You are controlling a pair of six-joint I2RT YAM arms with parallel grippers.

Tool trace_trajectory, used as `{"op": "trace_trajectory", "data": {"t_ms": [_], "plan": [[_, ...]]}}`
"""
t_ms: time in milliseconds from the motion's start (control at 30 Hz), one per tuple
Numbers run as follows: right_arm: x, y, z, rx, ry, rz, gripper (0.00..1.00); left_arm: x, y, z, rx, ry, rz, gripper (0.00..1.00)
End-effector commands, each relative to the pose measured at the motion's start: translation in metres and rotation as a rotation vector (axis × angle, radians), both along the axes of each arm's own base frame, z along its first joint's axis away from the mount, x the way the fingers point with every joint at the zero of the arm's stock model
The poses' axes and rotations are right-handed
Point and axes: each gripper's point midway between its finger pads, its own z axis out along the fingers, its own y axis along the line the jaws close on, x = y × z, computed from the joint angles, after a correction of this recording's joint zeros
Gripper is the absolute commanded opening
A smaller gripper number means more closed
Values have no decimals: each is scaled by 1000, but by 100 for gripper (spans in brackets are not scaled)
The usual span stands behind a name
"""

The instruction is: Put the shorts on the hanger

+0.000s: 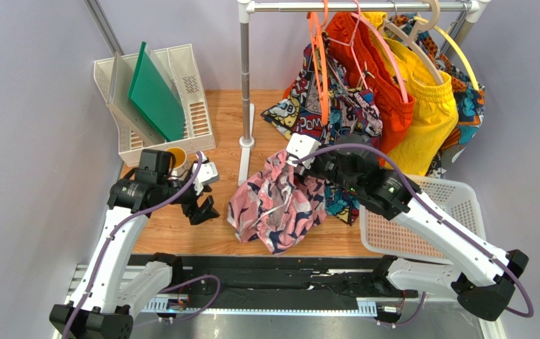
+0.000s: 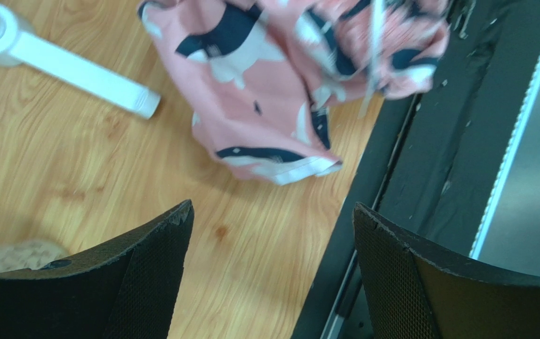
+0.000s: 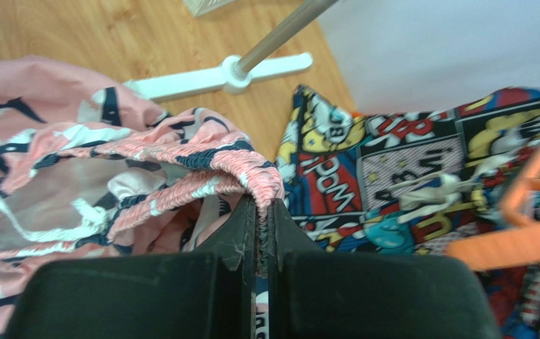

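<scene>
At table centre, beside the rack's foot [image 1: 246,141], the shorts [image 1: 276,205] hang bunched above the wood, with one point of their gathered waistband raised. The right gripper [image 3: 264,212] is pressed together on that waistband and pinches only a narrow fold at its fingertips. The left gripper [image 2: 271,208] hovers spread and empty over the table, just left of the cloth. The hanger [image 1: 320,67] hangs from the rail above, against comic-print shorts [image 1: 340,106].

Likely faults:
- The shallow pinch may let the elastic slip out under the cloth's weight.
- Held at one point, the shorts hang collapsed and would be hard to feed onto the hanger.
- Trailing fabric may catch the foot.
</scene>
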Motion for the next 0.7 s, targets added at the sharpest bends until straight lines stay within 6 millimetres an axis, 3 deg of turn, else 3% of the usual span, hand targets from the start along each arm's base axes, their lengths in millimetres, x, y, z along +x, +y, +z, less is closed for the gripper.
{"op": "trace_trajectory", "data": {"t_ms": [0,33,167,200,400,533,667], "plan": [[4,-2,-8,23,93,-60,0,2,-37,22,-140,-13,-41,86],[5,-3,-7,31,94,-69,0,6,-44,28,-173,-14,-22,86],[8,-2,-4,47,105,-92,0,-9,-77,21,-166,-21,-85,83],[9,-2,-4,46,106,-97,0,-24,-90,17,-157,-25,-154,83],[12,-5,0,96,125,-138,0,-29,-114,5,-110,-167,-165,78],[7,-3,-2,114,152,-130,0,-56,-138,9,-133,-348,-381,75],[6,-2,1,127,162,-129,0,-65,-154,7,-108,-463,-495,72]]}}
